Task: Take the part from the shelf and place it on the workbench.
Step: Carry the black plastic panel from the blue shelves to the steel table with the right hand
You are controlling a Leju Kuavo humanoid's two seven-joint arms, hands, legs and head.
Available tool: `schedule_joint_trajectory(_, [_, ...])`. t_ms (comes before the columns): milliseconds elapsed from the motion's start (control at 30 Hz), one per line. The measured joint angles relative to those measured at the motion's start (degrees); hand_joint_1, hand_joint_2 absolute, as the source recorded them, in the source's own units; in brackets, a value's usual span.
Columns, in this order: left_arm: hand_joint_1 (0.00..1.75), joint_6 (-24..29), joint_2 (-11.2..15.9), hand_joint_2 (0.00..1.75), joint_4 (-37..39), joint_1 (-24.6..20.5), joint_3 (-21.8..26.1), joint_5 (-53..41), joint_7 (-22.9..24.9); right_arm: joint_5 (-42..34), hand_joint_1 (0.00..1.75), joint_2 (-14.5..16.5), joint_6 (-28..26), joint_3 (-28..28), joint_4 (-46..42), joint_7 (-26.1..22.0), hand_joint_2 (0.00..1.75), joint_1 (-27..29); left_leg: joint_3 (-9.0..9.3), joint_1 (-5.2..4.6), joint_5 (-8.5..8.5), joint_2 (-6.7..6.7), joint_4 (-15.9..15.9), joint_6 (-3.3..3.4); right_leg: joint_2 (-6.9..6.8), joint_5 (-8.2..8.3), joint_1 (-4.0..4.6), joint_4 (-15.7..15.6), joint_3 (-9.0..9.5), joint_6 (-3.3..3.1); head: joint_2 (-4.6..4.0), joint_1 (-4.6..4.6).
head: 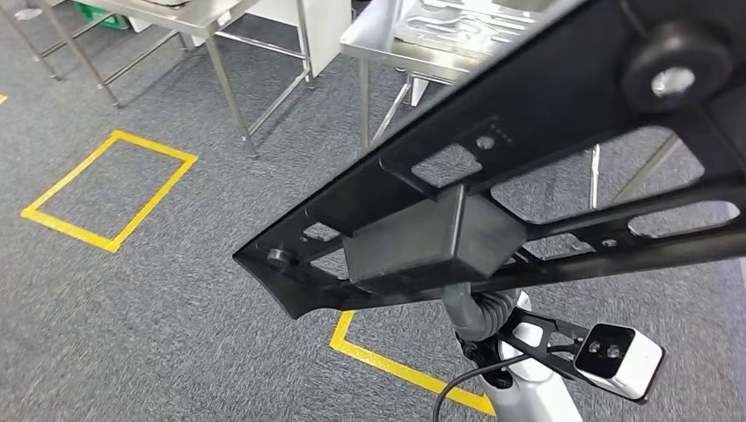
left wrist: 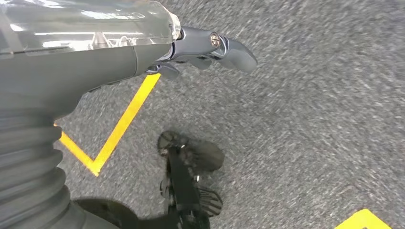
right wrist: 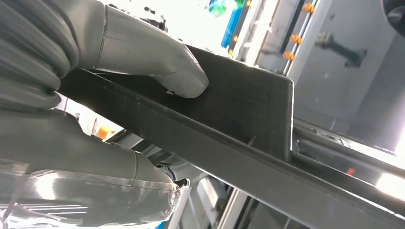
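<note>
A large black flat part (head: pixel 493 176) with several cut-outs and a boxy block on its underside crosses the head view from lower left to upper right, carried above the grey carpet. My right hand (right wrist: pixel 110 157) grips its edge (right wrist: pixel 229 109), the thumb (right wrist: pixel 162 67) pressing on one face and the palm on the other. In the head view the part hides that hand and my right wrist (head: pixel 479 312) rises into it from below. A steel workbench (head: pixel 378 44) stands ahead, beyond the part. My left hand (left wrist: pixel 210 47) hangs over the floor and holds nothing.
A second steel table (head: pixel 189 22) stands at the far left, with thin legs and crossbars reaching down to the carpet. Yellow tape marks a rectangle (head: pixel 110 189) on the floor at left. Another taped corner (head: pixel 396 365) lies near my right arm.
</note>
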Motion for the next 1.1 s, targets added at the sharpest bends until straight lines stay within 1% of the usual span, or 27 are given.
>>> schedule_joint_trajectory(33, [0.0,-0.1,0.0,1.75,0.0,0.1,0.2,0.0,-0.1,0.0,1.75,0.2,0.0,0.0,0.2,0.0,1.75,0.0,-2.09,0.02,-1.57,-0.61,4.0,-0.17,0.69,-0.03,0.02,0.1,-0.02,-0.12,0.0,-0.01])
schedule_joint_trajectory(67, [0.0,-0.3,0.0,1.75,0.0,0.2,0.4,0.1,-0.2,0.0,1.75,0.3,0.0,0.0,0.4,0.0,1.75,0.0,-3.81,0.04,-2.31,-0.84,7.0,-0.31,1.46,-0.07,0.03,0.2,-0.02,-0.16,0.0,-0.01])
schedule_joint_trajectory(100, [0.0,-0.5,0.0,1.75,0.0,0.3,0.6,0.2,-0.2,0.0,1.75,0.3,-0.1,0.0,0.5,0.0,1.75,0.0,-4.72,0.07,-1.95,-0.92,8.2,-0.41,2.25,-0.14,0.02,0.3,-0.01,-0.15,0.0,0.0])
schedule_joint_trajectory(133, [0.0,-0.6,0.0,1.75,0.0,0.4,0.8,0.2,-0.2,0.0,1.75,0.3,-0.1,0.0,0.6,0.0,1.75,0.0,-4.58,0.14,-0.45,-0.97,7.1,-0.45,3.09,-0.22,-0.01,0.5,0.04,-0.07,0.0,0.0])
schedule_joint_trajectory(167, [0.0,-0.8,0.0,1.75,0.0,0.4,0.9,0.2,-0.2,-0.1,1.75,0.3,0.0,0.0,0.7,0.0,1.75,0.0,-3.36,0.24,1.9,-1.3,3.9,-0.45,3.89,-0.35,-0.05,0.6,0.12,0.08,0.0,0.0])
schedule_joint_trajectory(200, [0.0,-0.8,0.0,1.75,0.0,0.4,1.0,0.2,-0.2,-0.1,1.75,0.3,0.0,0.0,0.7,0.0,1.75,0.1,-1.72,0.37,4.02,-2.21,-0.2,-0.34,4.61,-0.51,-0.12,0.9,0.17,0.27,0.0,0.01])
schedule_joint_trajectory(233, [0.0,-0.9,0.0,1.75,0.0,0.4,1.1,0.3,-0.2,-0.1,1.75,0.3,0.0,0.0,0.8,0.0,1.75,0.0,-0.18,0.5,5.43,-3.43,-3.8,-0.16,5.3,-0.67,-0.13,1.2,0.06,0.52,0.0,0.01])
schedule_joint_trajectory(267, [0.0,-1.0,0.1,1.75,0.0,0.4,1.1,0.3,-0.2,-0.2,1.75,0.3,0.0,0.0,0.8,0.0,1.75,0.0,0.81,0.54,6.07,-4.49,-6.1,0.1,5.88,-0.73,-0.18,1.4,-0.16,0.84,0.0,0.0])
schedule_joint_trajectory(300, [0.0,-1.2,0.1,1.75,0.0,0.3,1.2,0.3,-0.2,-0.2,1.75,0.4,0.0,0.0,0.9,0.0,1.75,0.0,1.21,0.49,5.98,-5.16,-7.0,0.44,6.44,-0.71,-0.26,1.5,-0.42,1.19,0.0,0.0])
schedule_joint_trajectory(367, [0.0,-1.6,0.0,1.75,0.0,0.1,1.2,0.3,-0.2,-0.2,1.75,0.4,0.2,0.0,0.9,0.0,1.75,0.1,1.31,0.45,5.95,-4.56,-7.3,1.13,7.41,-0.53,-0.35,1.4,-0.75,1.93,0.0,0.0])
schedule_joint_trajectory(400, [0.0,-1.7,0.0,1.75,0.0,0.0,1.2,0.3,-0.2,-0.3,1.75,0.4,0.3,-0.1,0.9,0.0,1.75,0.1,1.43,0.55,6.08,-3.97,-7.5,1.51,6.9,-0.7,-0.27,1.7,-0.88,2.25,0.0,0.01])
schedule_joint_trajectory(467, [0.0,-1.9,-0.2,1.75,0.0,-0.1,1.3,0.3,-0.2,-0.4,1.75,0.4,0.4,-0.3,0.9,0.0,1.75,-0.2,1.65,0.75,6.28,-2.62,-8.0,2.28,4.0,-2.72,-0.11,5.0,-2.49,2.71,0.0,0.01])
schedule_joint_trajectory(500, [0.0,-2.0,-0.2,1.75,0.0,0.0,1.4,0.3,-0.1,-0.4,1.75,0.4,0.5,-0.4,1.0,0.0,1.75,-0.2,1.7,0.64,6.26,-1.93,-8.0,2.53,2.24,-4.49,-0.18,8.5,-4.24,2.89,0.0,0.02])
schedule_joint_trajectory(533, [0.0,-2.0,-0.2,1.75,0.0,0.1,1.5,0.3,-0.1,-0.5,1.75,0.4,0.7,-0.5,1.1,0.0,1.75,-0.3,1.7,0.53,6.19,-1.19,-8.0,2.68,1.28,-6.3,-0.34,12.6,-6.36,3.07,0.0,0.02])
schedule_joint_trajectory(567, [0.0,-2.1,-0.2,1.75,0.0,0.2,1.5,0.3,-0.1,-0.6,1.75,0.3,1.0,-0.6,1.2,0.0,1.75,-0.3,1.71,0.45,6.12,-0.44,-8.0,2.71,0.89,-7.47,-0.52,16.1,-8.22,3.25,0.0,0.02])
schedule_joint_trajectory(600, [0.0,-2.1,-0.2,1.75,0.0,0.2,1.5,0.3,0.0,-0.6,1.75,0.3,1.3,-0.7,1.3,0.0,1.75,-0.2,1.75,0.41,6.03,0.29,-8.0,2.69,0.71,-7.64,-0.66,17.9,-9.26,3.38,0.0,0.02])
schedule_joint_trajectory(633, [0.0,-2.1,-0.2,1.75,0.0,0.2,1.5,0.2,0.1,-0.7,1.75,0.3,1.7,-0.9,1.4,0.0,1.75,-0.2,1.85,0.41,5.91,0.98,-8.0,2.61,0.53,-6.66,-0.75,17.4,-9.08,3.43,0.0,0.01])
schedule_joint_trajectory(667, [0.0,-2.2,-0.2,1.75,0.0,0.2,1.5,0.1,0.2,-0.7,1.75,0.3,2.0,-1.1,1.5,0.0,1.75,-0.2,2.03,0.41,5.77,1.61,-8.0,2.49,0.15,-4.8,-0.79,14.5,-7.62,3.4,0.0,0.01])
schedule_joint_trajectory(733, [0.0,-2.3,-0.3,1.75,0.0,0.1,1.5,-0.1,0.3,-0.7,1.75,0.3,2.3,-1.4,1.5,0.0,1.75,-0.3,2.53,0.26,5.38,2.64,-8.0,2.07,-1.9,-1.23,-0.51,6.1,-3.21,2.96,0.0,0.01])
schedule_joint_trajectory(767, [0.0,-2.3,-0.4,1.75,0.0,0.1,1.5,-0.1,0.4,-0.7,1.75,0.3,2.4,-1.6,1.5,0.0,1.75,-0.3,2.73,0.14,5.18,3.1,-8.0,1.77,-2.73,-0.37,-0.26,3.1,-1.71,2.62,0.0,0.01])
schedule_joint_trajectory(800, [0.0,-2.4,-0.4,1.75,0.0,0.0,1.5,-0.2,0.4,-0.7,1.75,0.3,2.4,-1.7,1.5,0.0,1.75,-0.3,2.89,0.02,5.01,3.55,-8.0,1.43,-3.18,-0.18,0.0,1.7,-1.04,2.28,0.0,0.01])
schedule_joint_trajectory(867, [0.0,-2.5,-0.4,1.75,0.0,-0.1,1.5,-0.3,0.5,-0.9,1.75,0.3,2.5,-2.1,1.5,0.0,1.75,-0.3,3.22,-0.07,4.82,4.58,-8.1,0.75,-2.21,-0.29,0.24,1.3,-1.19,1.65,0.0,0.01])
schedule_joint_trajectory(900, [0.0,-2.6,-0.4,1.75,0.0,-0.2,1.5,-0.3,0.5,-1.0,1.75,0.3,2.7,-2.2,1.5,0.0,1.75,-0.3,3.35,0.03,4.58,4.46,-8.0,0.41,-1.6,-0.18,0.12,1.1,-1.11,1.33,0.0,0.01])
schedule_joint_trajectory(967, [0.0,-2.8,-0.4,1.75,0.0,-0.3,1.5,-0.5,0.5,-1.3,1.75,0.3,3.2,-2.5,1.5,0.0,1.75,-0.2,2.32,0.24,2.69,2.3,-5.3,-0.05,-0.49,0.09,-0.23,0.6,-0.82,0.66,0.0,0.01])
schedule_joint_trajectory(1033, [0.0,-3.2,-0.4,1.75,0.0,-0.1,1.6,-0.6,0.6,-1.5,1.75,0.5,4.0,-2.6,1.6,0.0,1.75,-0.1,-1.26,0.33,-0.94,-0.32,2.0,-0.27,0.49,0.09,-0.28,0.5,-0.68,0.2,0.0,0.01])
schedule_joint_trajectory(1067, [0.0,-3.4,-0.4,1.75,0.0,0.1,1.6,-0.6,0.7,-1.5,1.75,0.5,4.3,-2.7,1.8,0.0,1.75,0.0,-3.32,0.32,-2.36,-0.75,6.0,-0.34,1.03,0.03,-0.19,0.5,-0.65,0.06,0.0,0.01])
schedule_joint_trajectory(1100, [0.0,-3.7,-0.4,1.75,0.0,0.2,1.7,-0.6,0.7,-1.4,1.75,0.6,4.7,-2.9,1.9,0.0,1.75,0.1,-4.78,0.3,-2.7,-0.9,8.4,-0.35,1.55,-0.11,-0.1,0.6,-0.59,-0.02,0.0,0.01])
